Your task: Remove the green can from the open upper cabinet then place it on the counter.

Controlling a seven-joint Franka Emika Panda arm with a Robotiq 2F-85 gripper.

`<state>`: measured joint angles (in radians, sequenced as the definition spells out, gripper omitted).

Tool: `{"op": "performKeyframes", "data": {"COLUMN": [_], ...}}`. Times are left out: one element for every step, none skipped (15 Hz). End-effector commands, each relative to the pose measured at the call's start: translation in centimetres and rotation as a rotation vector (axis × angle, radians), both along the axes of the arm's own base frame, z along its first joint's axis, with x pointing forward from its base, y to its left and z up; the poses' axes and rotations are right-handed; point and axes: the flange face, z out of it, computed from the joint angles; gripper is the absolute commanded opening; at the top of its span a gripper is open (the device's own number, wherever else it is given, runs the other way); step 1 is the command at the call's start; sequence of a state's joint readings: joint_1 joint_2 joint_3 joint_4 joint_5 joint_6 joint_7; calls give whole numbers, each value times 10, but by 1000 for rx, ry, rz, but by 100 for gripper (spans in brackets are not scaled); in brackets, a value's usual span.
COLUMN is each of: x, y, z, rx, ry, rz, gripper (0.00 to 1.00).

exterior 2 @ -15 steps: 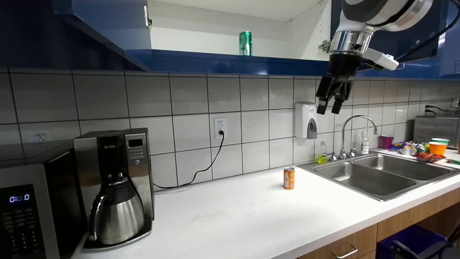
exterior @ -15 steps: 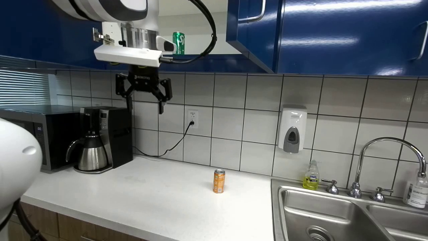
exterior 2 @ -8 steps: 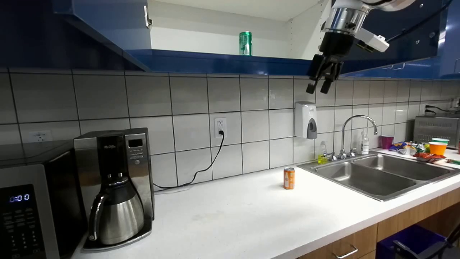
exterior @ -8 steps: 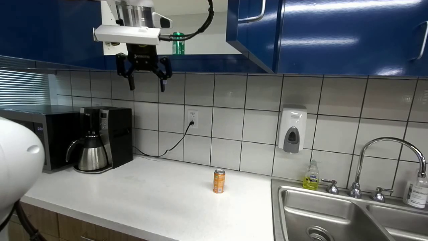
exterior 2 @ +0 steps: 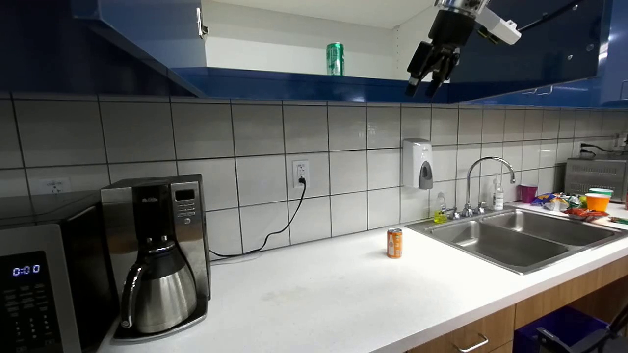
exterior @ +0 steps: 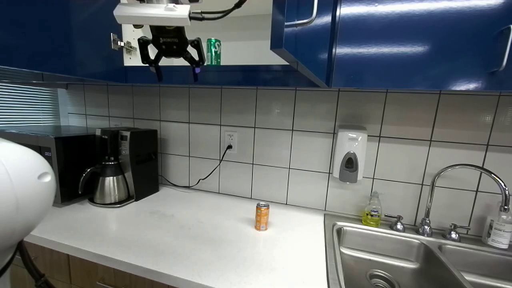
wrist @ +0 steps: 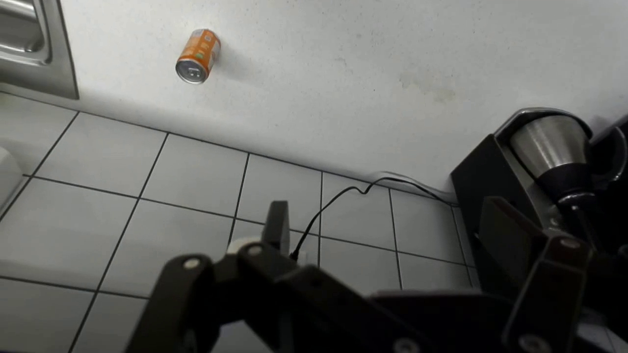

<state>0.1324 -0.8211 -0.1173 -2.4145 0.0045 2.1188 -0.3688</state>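
The green can (exterior: 213, 52) stands in the upper cabinet (exterior 2: 274, 49), past the gripper (exterior: 177, 77), whose fingers (wrist: 277, 226) are spread wide. A blue door (exterior 2: 525, 61) hangs open near the gripper. Below it, on the counter (exterior 2: 314, 304), stand an orange can (exterior 2: 394, 243) and a coffee maker (exterior 2: 161, 220).

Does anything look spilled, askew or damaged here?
One thing: a faint brownish stain on the counter, between the coffee maker and the orange can. It looks odd against the plain off-white surface; whether wet or dry, I can't tell. Both that can and the green can stand upright.
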Motion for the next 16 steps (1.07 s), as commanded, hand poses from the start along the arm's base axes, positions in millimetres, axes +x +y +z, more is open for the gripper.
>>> {"op": "performKeyframes", "data": {"x": [15,18,21,26,30,34,39,45,50,57,63,69,76,83,90,97], "y": [12,13,14,16,16,17,18,19,20,22,24,25,27,30,32,34], "z": [34,44,52,61,70,77,84,90,96,103,108,113,118,123,127,131], "rx": [13,18,21,27,28,28,29,27,30,32,32,36,38,41,44,45], "ry": [-50,-62,-75,-86,-94,-104,-106,-111,-116,-118,-122,-124,-126,-130,-133,-138], "rz": [-4,-5,-10,-16,-25,-30,-42,-49,-57,-60,-66,-73,-79,-85,-89,-94], "gripper": [100,100,100,100,100,100,100,100,100,100,100,100,100,100,100,100]}}
